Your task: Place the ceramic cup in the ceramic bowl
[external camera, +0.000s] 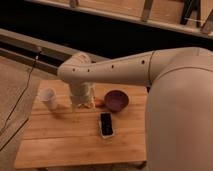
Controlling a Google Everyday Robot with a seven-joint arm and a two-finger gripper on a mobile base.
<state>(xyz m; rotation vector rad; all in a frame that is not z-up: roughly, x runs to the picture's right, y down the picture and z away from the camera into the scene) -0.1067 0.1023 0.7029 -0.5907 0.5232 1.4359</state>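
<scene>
Probably an indoor test room, a lab or office rather than a kitchen: a plain wooden slat table (60,145) stands on grey carpet (15,80), a black cable (22,95) trails loose across the floor, and a long bare ledge (30,42) runs along the dark wall behind. The robot's gripper (82,100) hangs well above the table top between a cup (49,97) and a bowl (116,100)
</scene>
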